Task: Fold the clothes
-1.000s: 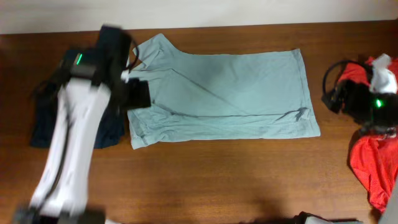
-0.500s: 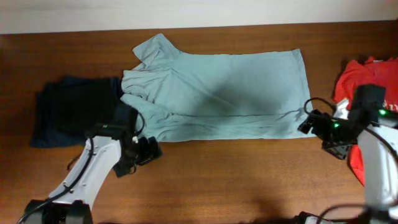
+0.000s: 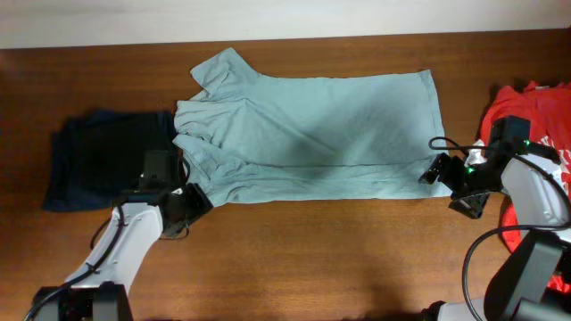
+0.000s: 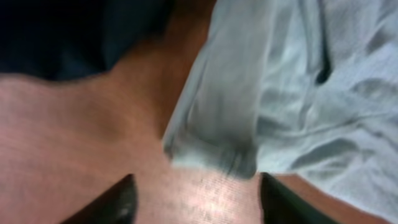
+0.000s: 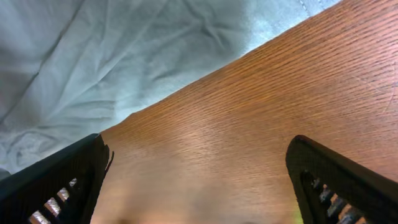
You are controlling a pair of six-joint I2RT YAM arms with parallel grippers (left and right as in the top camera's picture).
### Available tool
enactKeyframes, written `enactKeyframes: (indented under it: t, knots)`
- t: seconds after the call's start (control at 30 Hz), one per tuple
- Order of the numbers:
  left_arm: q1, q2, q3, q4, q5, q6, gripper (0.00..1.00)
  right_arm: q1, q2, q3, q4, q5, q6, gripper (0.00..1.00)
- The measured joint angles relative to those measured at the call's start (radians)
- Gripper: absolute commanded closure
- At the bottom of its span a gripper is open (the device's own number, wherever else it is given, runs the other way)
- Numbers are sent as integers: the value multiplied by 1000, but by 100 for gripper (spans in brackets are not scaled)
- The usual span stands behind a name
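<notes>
The pale grey-blue T-shirt [image 3: 312,134] lies across the table's far half, partly folded, collar at the far left. My left gripper [image 3: 198,200] is open and empty at the shirt's near left corner; in the left wrist view the folded corner [image 4: 214,149] sits just ahead of my black fingertips [image 4: 121,202]. My right gripper [image 3: 439,173] is open and empty at the shirt's near right corner; the right wrist view shows the shirt's edge [image 5: 93,74] beyond bare wood, between my fingers [image 5: 59,180].
A dark navy garment [image 3: 103,160] lies bunched at the left, also in the left wrist view [image 4: 68,31]. Red shirts [image 3: 544,160] lie at the right edge behind my right arm. Brown wood table [image 3: 312,259] runs along the front.
My left gripper has moved down to the shirt's near left corner. My right gripper has shifted slightly left to the near right corner. The shirt has not moved.
</notes>
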Motion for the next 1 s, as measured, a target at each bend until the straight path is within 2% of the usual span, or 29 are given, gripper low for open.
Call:
enactKeyframes:
  t: [0.17,0.23,0.37,0.43,0.57,0.6,0.67,0.77,1.0]
  knots:
    - [0,62,0,74,-23,-7,57,0,0,0,0,-2,0,7]
    - [0,100,0,97,-28,-7,65,0,0,0,0,-2,1,7]
    - [1,129,9,118,-38,-5,90,0,0,0,-1,-2,-1,4]
    - [4,134,11,120,-38,-1,99,0,0,0,-2,1,0,4]
    - [5,135,17,105,-37,6,100,0,0,0,-13,3,-4,1]
    - [5,137,21,94,-37,6,99,0,0,-1,-14,5,-7,5]
    - [5,140,31,65,-37,6,99,0,0,-7,-9,5,-11,21]
    - [5,143,39,47,-37,6,100,0,0,-29,19,8,-7,37]
    - [5,143,41,36,-37,9,99,0,8,-101,116,89,81,37]
